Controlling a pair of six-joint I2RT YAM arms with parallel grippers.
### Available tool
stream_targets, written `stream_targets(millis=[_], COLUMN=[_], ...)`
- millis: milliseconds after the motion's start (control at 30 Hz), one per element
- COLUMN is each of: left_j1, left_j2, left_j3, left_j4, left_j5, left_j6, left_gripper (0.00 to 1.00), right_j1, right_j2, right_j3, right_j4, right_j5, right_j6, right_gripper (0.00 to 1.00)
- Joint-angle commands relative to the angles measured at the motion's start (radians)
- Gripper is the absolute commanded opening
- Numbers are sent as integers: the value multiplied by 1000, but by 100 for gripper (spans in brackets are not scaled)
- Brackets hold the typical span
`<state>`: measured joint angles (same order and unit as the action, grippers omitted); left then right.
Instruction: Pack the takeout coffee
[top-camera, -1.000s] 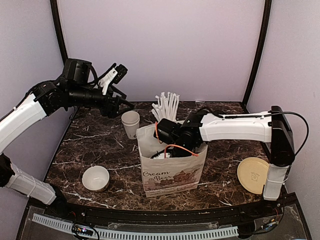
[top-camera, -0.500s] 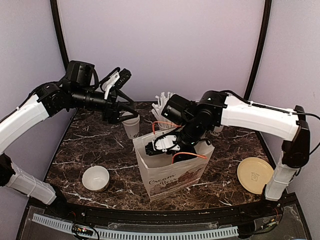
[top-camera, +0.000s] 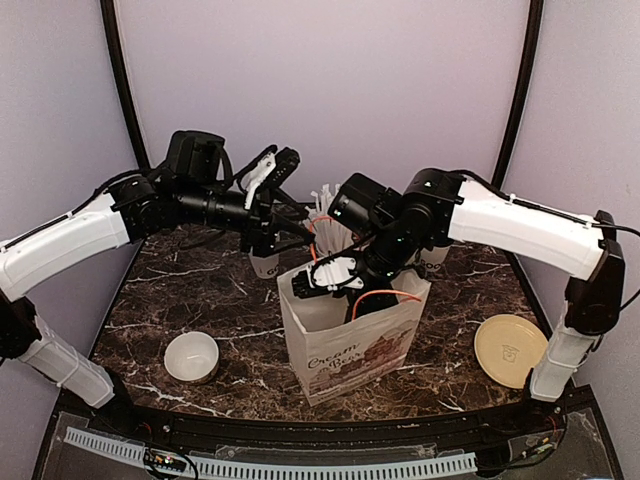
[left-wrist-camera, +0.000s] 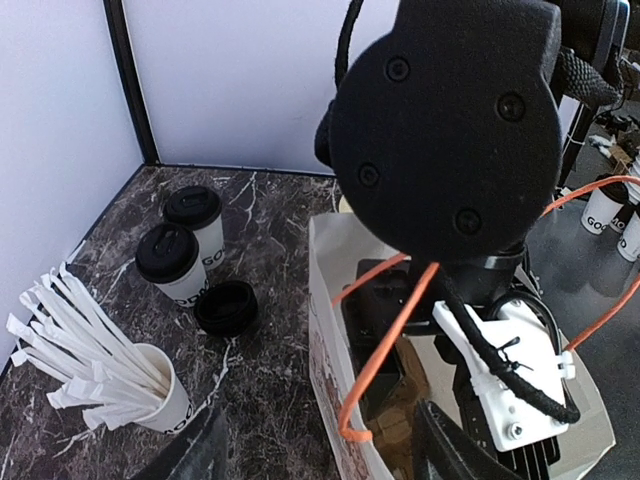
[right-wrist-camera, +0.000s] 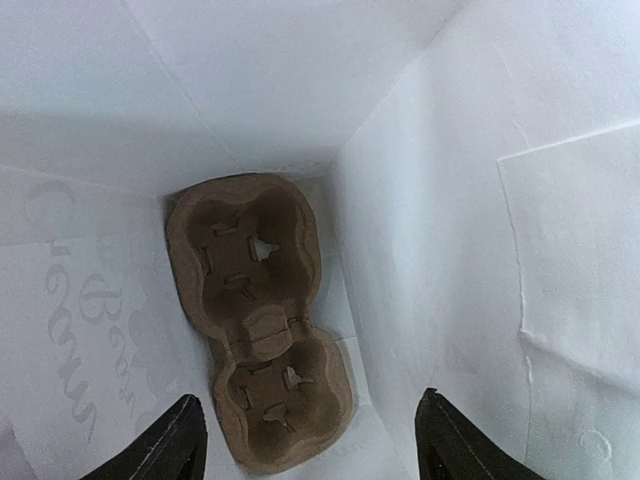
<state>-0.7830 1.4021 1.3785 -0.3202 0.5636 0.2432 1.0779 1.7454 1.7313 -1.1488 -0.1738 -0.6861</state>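
Left jaws: we see them spread wide with one of the bag's orange handles between them; their dark fingers (left-wrist-camera: 195, 448) sit at the bottom of the left wrist view, above the near wall of the paper bag (left-wrist-camera: 322, 290).
Right jaws: also spread, but empty; their fingers (right-wrist-camera: 175, 445) hang inside the bag's open mouth, pointing down.
Takeout coffee: the farther cup (left-wrist-camera: 193, 215) and the nearer cup (left-wrist-camera: 170, 265), both white with black lids, stand just beside each other on the dark marble surface (left-wrist-camera: 270, 205) near a back corner, outside the bag.
Coffee against the jaws: we find both cups well apart from either pair. From the left jaws they lie beyond the straw cup (left-wrist-camera: 160, 398) and a loose black lid (left-wrist-camera: 227, 307). From the right jaws they are off to the side, past the bag's wall.
Coffee axis: both cups are upright with the long axis vertical, lids on top and wider ends up. Dark lettering shows on the side turned toward the left wrist camera.
Loose lid: flat on the surface, just beside the nearer cup's base.
Inside the bag: a brown pulp cup carrier (right-wrist-camera: 262, 330) lies flat on the bottom under the right jaws, both wells empty.
Right arm's wrist (left-wrist-camera: 445, 125): it hangs over the bag's mouth and hides much of the left wrist view.
Elsewhere on the surface: we note a low white bowl (top-camera: 191, 357) left of the bag and a pale yellow disc (top-camera: 507, 350) to its right.
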Motion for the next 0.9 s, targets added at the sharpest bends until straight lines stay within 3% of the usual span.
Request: stream_targets(millis=[0,67,200,300,400,700,867], left_j1=[-1,-2,0,-2,-2,-2,-4], left_j2=[2,19,73,107,134,94,76], left_j3=[-16,-8,29,53,79,155,127], left_j4=[141,160,167,186,186,95,86], left_j5=[53,60,49,121,149,50,70], left_j6=[-34,-51,-94,-120,-132,-49,-52], left_gripper=[63,59,38,28,4,0,0], right_j1=[-4,-5,-3,-11,-34,-189,-322], right_j2=[-38,-47,-68,-92,-106,-197,-255], right_j3=[5,4,11,15,47,172,181], right_j4=[-2,0,-7,2,-6,-31,-53], right_j5=[-16,-14,-9,6,-14,-179,-287], right_j6=[-7,-6,-20,-26,-36,-102,-113], right_gripper=[72,72,71,72,72,74,75])
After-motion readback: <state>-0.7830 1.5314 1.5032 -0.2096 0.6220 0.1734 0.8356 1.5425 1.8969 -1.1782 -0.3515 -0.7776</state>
